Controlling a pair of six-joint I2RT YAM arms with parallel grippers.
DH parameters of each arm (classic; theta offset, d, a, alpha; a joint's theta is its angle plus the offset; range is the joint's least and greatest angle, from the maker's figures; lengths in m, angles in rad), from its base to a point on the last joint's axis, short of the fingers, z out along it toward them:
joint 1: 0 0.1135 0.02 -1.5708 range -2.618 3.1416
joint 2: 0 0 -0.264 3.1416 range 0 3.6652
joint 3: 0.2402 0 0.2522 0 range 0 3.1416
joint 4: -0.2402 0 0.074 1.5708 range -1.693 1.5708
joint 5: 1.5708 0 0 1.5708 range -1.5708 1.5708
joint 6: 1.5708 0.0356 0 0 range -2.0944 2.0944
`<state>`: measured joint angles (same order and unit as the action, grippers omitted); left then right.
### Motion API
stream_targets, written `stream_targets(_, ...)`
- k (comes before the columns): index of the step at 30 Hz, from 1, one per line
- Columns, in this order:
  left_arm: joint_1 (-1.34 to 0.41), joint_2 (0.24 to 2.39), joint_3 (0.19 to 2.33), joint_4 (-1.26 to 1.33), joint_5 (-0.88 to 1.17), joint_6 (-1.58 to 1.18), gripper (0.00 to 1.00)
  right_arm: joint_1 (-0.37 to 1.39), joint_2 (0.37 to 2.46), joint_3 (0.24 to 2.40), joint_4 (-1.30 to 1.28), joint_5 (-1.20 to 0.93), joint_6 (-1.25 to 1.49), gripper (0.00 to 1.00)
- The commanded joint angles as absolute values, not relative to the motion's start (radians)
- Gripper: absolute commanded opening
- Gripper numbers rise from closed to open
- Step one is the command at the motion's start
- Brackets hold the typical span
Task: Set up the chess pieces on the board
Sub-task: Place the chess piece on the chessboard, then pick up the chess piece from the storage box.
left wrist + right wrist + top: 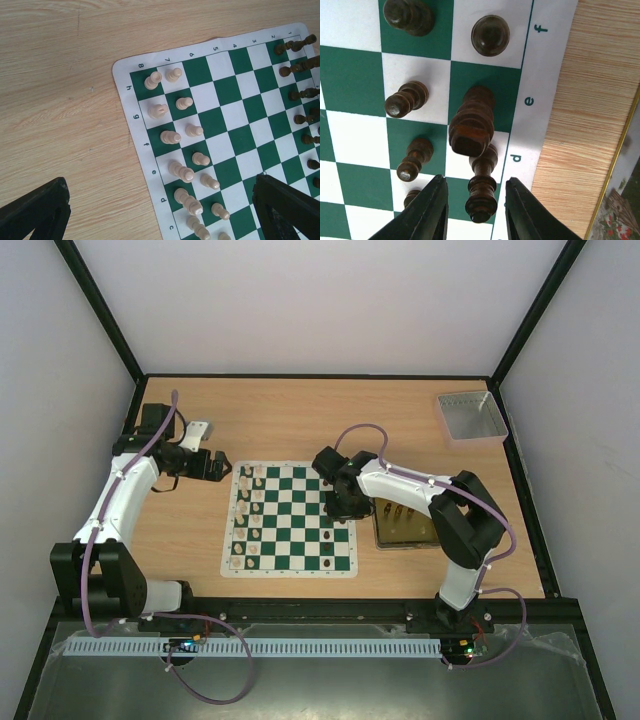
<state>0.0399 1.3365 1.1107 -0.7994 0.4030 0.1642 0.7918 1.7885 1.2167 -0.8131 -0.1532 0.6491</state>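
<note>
Right gripper (475, 178), jaws parted, straddles a dark chess piece (482, 192) at the board's (350, 75) right edge; left gripper (160, 177) gapes wide

Left fingers (35, 210) spread wide, left arm (120, 495) outstretched; right fingers (427, 215) slightly parted, right arm (400, 485) bent

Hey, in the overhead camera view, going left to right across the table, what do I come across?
Left gripper, cream chess pieces, right gripper, gold tin, grey tray.
</note>
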Motion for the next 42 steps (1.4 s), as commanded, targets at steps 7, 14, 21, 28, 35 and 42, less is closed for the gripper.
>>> stream_targets(7,0.044,1.321,1.095,-0.802,0.410,0.159,0.99,0.792,1.755,1.234,-0.842,-0.119,0.640,0.41)
stream_targets(14,0.044,1.321,1.096,-0.807,0.413,0.160,0.99,0.656,1.629,1.233,-0.902,-0.068,0.602,0.40)
stream_targets(21,0.043,1.333,1.101,-0.811,0.420,0.161,0.99,0.428,1.589,1.204,-0.952,0.074,0.597,0.40)
stream_targets(28,0.040,1.340,1.102,-0.813,0.422,0.164,0.99,0.301,1.588,1.153,-0.910,0.035,0.617,0.40)
stream_targets(35,0.038,1.344,1.103,-0.813,0.419,0.163,0.99,0.250,1.588,1.037,-0.835,-0.064,0.631,0.40)
stream_targets(42,0.037,1.345,1.105,-0.815,0.419,0.163,0.99,0.245,1.595,0.970,-0.789,-0.106,0.631,0.39)
